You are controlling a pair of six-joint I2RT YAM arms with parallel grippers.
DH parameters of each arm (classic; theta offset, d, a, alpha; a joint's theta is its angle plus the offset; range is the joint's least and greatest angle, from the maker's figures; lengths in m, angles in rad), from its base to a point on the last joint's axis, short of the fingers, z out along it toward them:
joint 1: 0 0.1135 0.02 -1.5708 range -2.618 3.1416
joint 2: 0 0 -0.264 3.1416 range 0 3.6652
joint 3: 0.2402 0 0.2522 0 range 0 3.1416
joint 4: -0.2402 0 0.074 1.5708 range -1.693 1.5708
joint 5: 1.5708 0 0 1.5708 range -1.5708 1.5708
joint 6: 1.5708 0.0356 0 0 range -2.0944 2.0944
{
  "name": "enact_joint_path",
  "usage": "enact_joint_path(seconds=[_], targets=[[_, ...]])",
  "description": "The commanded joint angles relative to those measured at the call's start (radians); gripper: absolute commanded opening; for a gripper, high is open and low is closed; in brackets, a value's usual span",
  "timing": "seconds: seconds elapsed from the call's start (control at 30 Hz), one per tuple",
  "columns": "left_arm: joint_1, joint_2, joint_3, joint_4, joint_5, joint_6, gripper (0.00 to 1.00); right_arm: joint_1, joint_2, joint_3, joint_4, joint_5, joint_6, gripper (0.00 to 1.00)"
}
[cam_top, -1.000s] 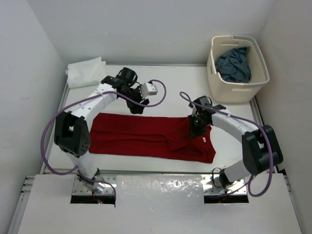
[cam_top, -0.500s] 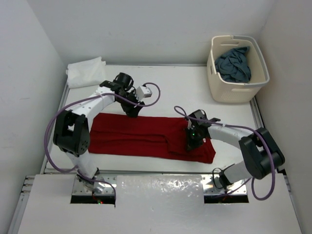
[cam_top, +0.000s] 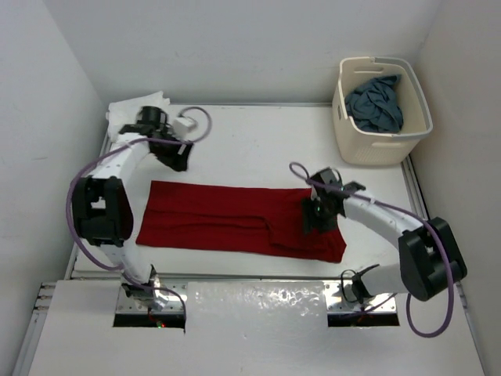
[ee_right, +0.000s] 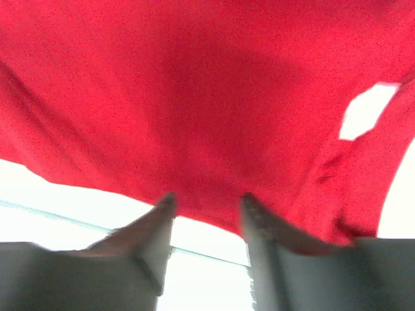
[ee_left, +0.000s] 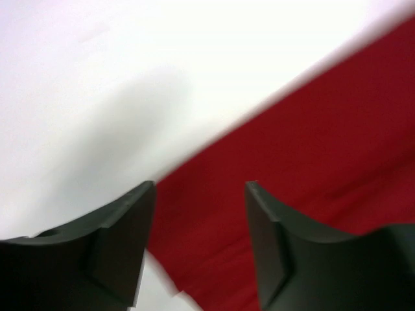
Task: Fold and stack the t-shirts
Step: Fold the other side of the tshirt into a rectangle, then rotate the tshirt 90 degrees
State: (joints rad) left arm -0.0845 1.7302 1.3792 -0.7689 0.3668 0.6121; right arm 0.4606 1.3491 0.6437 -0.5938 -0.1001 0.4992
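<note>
Red t-shirt (cam_top: pixel 227 219) flat, folded lengthwise

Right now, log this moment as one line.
red t-shirt: folded strip, flat on table | left gripper: open, near its far-left corner | right gripper: open, at its right end

A cream laundry basket (cam_top: pixel 376 145) stands at the white table's (cam_top: pixel 258 149) far right corner, possibly touching the side wall (cam_top: pixel 462 117).

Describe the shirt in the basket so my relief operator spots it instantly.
Start at the cream laundry basket in the far right corner. The blue-grey t-shirt lies crumpled inside it. It's the only shirt in a container: the red t-shirt lies spread flat in the middle, and the white t-shirt sits far left.
</note>
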Motion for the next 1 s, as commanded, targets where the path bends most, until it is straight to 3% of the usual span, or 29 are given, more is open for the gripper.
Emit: enact_joint_path(seconds=[0.0,0.07,0.13,0.3,0.37,0.47,0.57,0.6,0.67,0.7,0.77,0.8,0.83,0.97], targets=[[0.181,0.0,0.063,0.083,-0.093,-0.117,0.59,-0.078,0.04,0.289,0.002,0.098,-0.112,0.59],[0.203,0.041,0.063,0.091,-0.159,-0.107,0.69,-0.092,0.111,0.388,-0.065,0.155,-0.143,0.69],[0.227,0.068,0.038,0.117,-0.242,-0.104,0.72,-0.126,0.232,0.511,-0.102,0.227,-0.166,0.71],[0.285,0.175,0.038,0.186,-0.229,-0.155,0.74,-0.22,0.444,0.611,-0.041,0.24,-0.14,0.62],[0.292,0.2,0.037,0.215,-0.21,-0.167,0.78,-0.223,0.482,0.651,-0.038,0.275,-0.139,0.63],[0.293,0.23,0.023,0.247,-0.201,-0.158,0.79,-0.243,0.535,0.639,-0.015,0.295,-0.12,0.65],[0.293,0.246,-0.003,0.267,-0.157,-0.138,0.77,-0.273,0.553,0.579,0.044,0.289,-0.108,0.57],[0.293,0.246,-0.031,0.278,-0.148,-0.13,0.74,-0.284,0.558,0.565,0.057,0.283,-0.103,0.53],[0.293,0.252,-0.049,0.286,-0.16,-0.121,0.58,-0.289,0.57,0.539,0.061,0.286,-0.097,0.44],[0.295,0.255,-0.067,0.281,-0.167,-0.115,0.42,-0.293,0.565,0.518,0.068,0.302,-0.093,0.41],[0.304,0.253,-0.095,0.286,-0.166,-0.11,0.33,-0.3,0.556,0.495,0.083,0.309,-0.093,0.39],[0.302,0.25,-0.123,0.298,-0.176,-0.106,0.12,-0.309,0.553,0.479,0.104,0.31,-0.094,0.31],[0.304,0.25,-0.134,0.304,-0.19,-0.11,0.01,-0.313,0.556,0.478,0.112,0.307,-0.099,0.26],[0.325,0.25,-0.178,0.307,-0.245,-0.112,0.0,-0.315,0.625,0.551,0.111,0.278,-0.142,0.0]])
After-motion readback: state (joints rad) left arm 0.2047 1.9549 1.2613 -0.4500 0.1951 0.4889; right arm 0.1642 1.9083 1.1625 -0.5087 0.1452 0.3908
